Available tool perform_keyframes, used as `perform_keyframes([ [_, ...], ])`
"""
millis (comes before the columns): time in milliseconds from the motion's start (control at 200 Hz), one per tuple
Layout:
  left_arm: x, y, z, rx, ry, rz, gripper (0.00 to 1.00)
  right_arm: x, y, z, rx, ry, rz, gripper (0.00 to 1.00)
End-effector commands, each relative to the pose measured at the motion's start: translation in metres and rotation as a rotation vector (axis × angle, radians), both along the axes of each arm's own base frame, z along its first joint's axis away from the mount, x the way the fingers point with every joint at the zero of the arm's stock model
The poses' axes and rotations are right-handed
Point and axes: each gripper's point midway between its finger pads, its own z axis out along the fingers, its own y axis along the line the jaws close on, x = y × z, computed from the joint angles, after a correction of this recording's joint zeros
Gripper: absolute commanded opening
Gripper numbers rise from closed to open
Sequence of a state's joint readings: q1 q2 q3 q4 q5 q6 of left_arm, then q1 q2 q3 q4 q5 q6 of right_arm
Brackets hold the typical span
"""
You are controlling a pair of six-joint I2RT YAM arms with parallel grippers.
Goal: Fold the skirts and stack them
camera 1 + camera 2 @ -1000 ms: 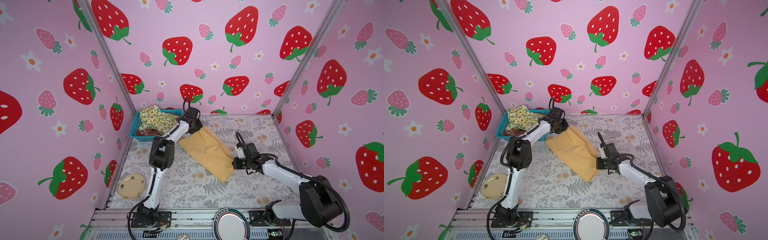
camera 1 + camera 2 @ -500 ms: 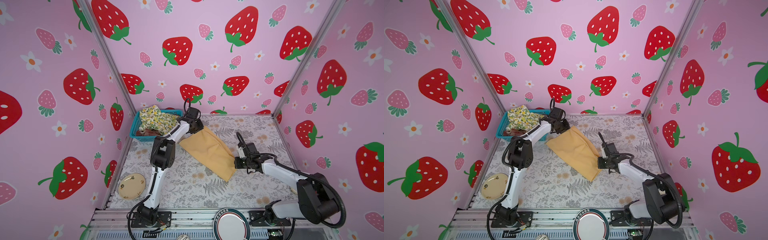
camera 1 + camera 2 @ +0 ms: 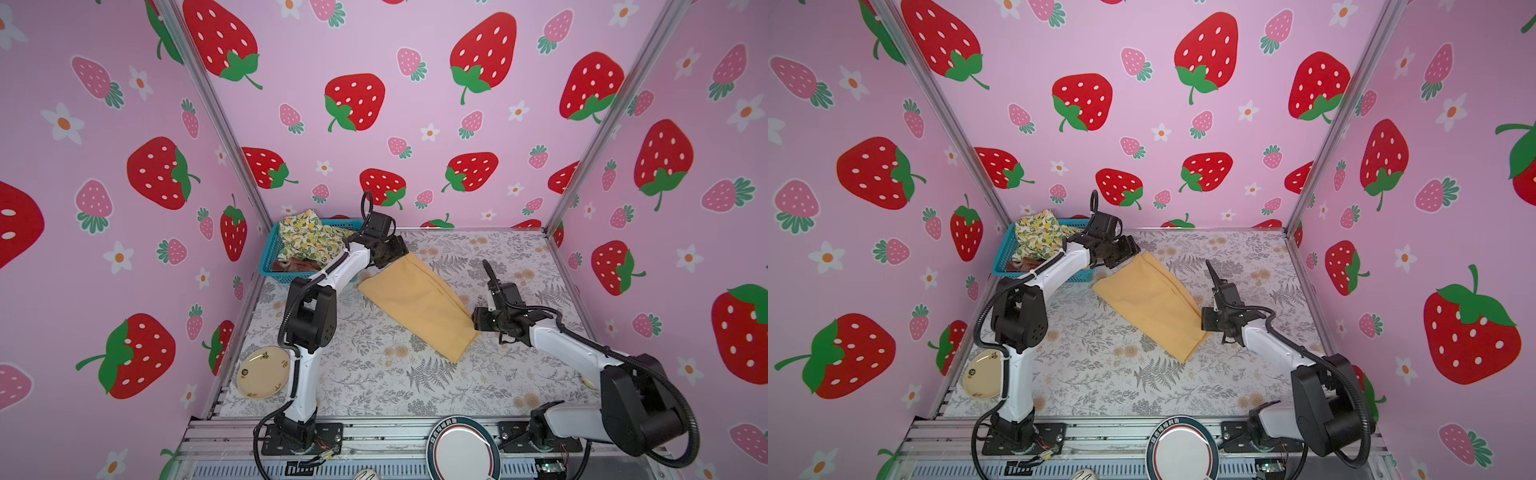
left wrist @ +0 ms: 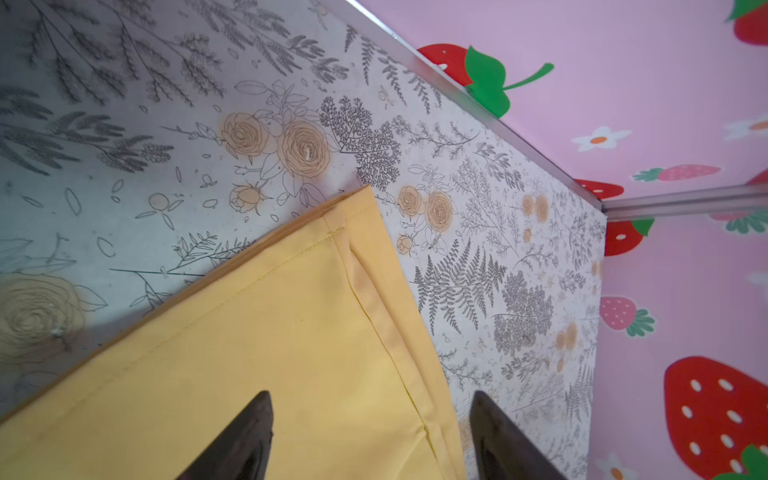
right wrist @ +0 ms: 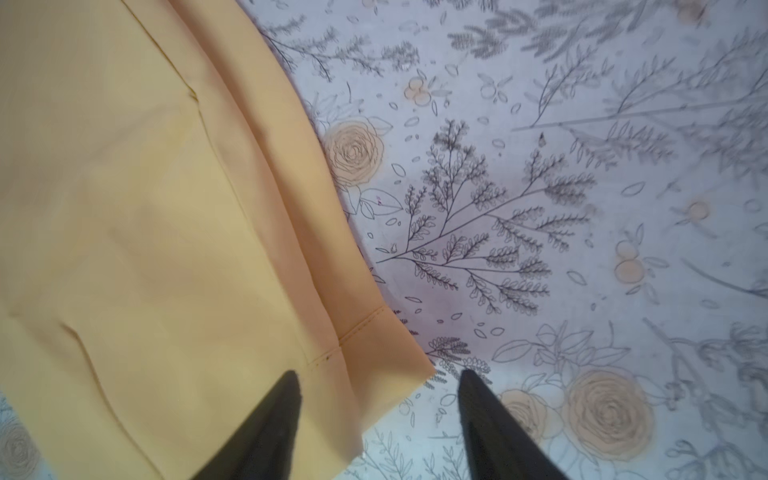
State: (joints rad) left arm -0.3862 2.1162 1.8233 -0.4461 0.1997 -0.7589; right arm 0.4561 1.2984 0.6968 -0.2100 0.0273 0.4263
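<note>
Although the emblem (image 3: 244, 371) on the cream plate (image 3: 266, 380) at lower left is too small to be read, the lemon skirt (image 3: 308, 241) and plaid skirt (image 3: 297, 265) are seen heaped in the teal basket (image 3: 269, 250) above it. The left gripper (image 4: 370, 399) is spread wide, empty, over the upper end of the mustard skirt (image 3: 415, 300), laid flat at frame centre. Characters (image 3: 444, 424) ringing the bottom-centre disc (image 3: 461, 449) cannot be made out. The right gripper (image 5: 380, 373) is parted, empty, at the skirt's lower-right corner.

No legible txt. Round white plate w/ dark teal rim (image 3: 443, 424): rim lettering too small. Round cream plate (image 3: 266, 374): emblem illegible.
</note>
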Motion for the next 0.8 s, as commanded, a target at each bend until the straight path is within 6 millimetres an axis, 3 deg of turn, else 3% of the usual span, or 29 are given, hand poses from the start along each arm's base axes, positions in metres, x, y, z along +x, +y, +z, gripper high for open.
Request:
perform_keyframes([
  [0,-0.015,0.001,-0.001,-0.005,-0.005,-0.031,0.95,-0.004,0.016,0.025,0.048,-0.044,0.031,0.76],
  [100,-0.031,0.006,-0.012,0.0,0.016,-0.04,0.97,-0.017,0.038,0.03,0.092,-0.043,0.079,0.88],
  [130,-0.036,0.008,-0.017,0.006,0.023,-0.039,0.97,-0.021,0.043,0.029,0.104,-0.04,0.088,1.0],
  [405,-0.052,0.019,-0.05,0.056,0.07,-0.038,0.97,-0.036,0.069,0.005,0.157,0.014,0.138,1.0],
  [795,-0.049,0.026,-0.082,0.116,0.115,-0.02,0.99,-0.029,0.048,-0.042,0.092,0.095,0.063,1.0],
])
